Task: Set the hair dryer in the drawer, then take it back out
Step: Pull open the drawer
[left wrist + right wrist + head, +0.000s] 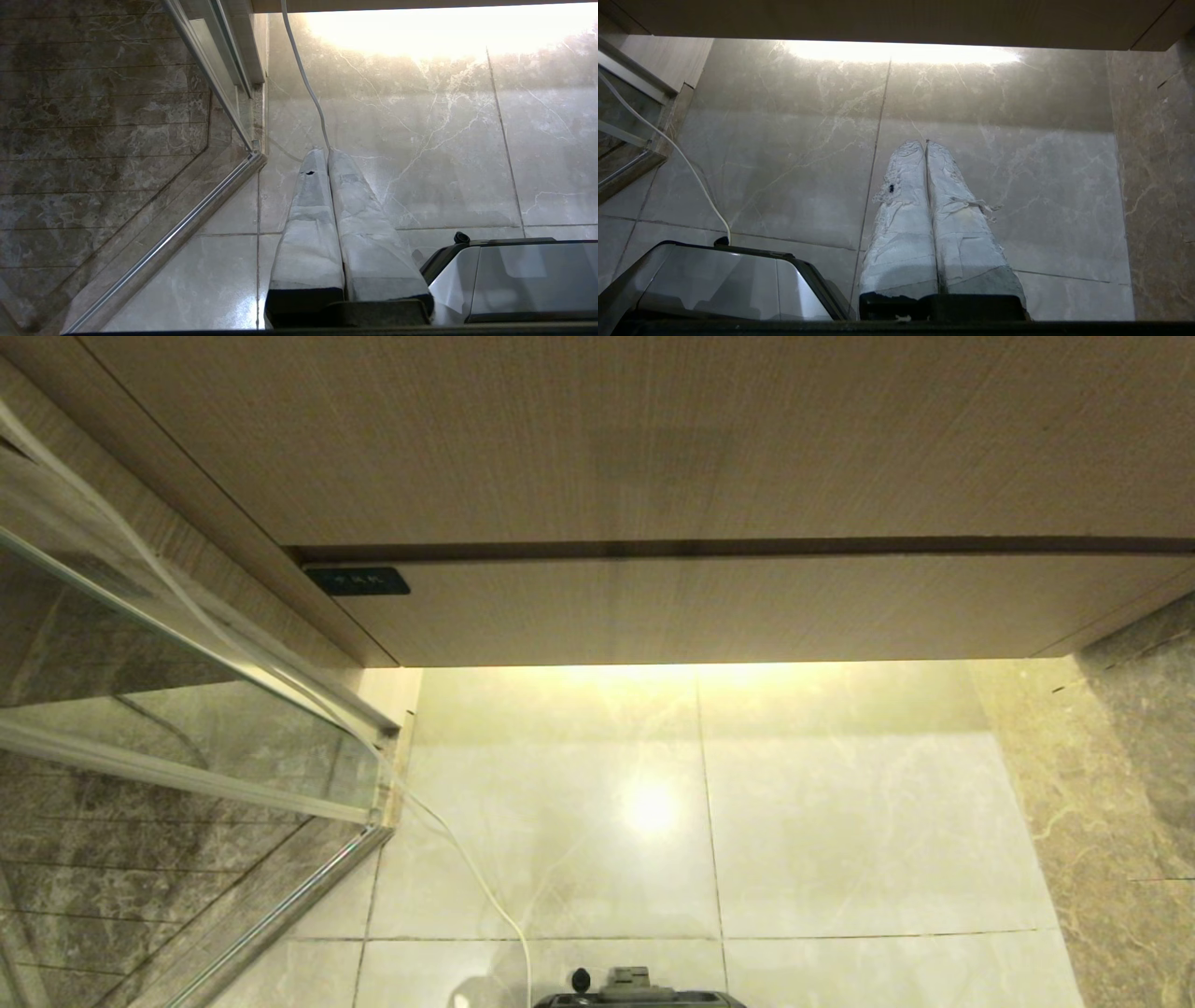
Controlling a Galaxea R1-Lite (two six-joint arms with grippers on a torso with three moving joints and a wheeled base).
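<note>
A glass shower screen (177, 709) with a metal frame stands at left, a white cable (467, 873) trailing over glossy marble floor tiles (840, 821). Above them the wood-grain drawer (709, 611), its small black label (358, 581) at the left end, sits closed. The hair dryer is not visible in any view. The left gripper (328, 151) and right gripper (926, 143) point at the floor, fingers pressed together, empty.
</note>
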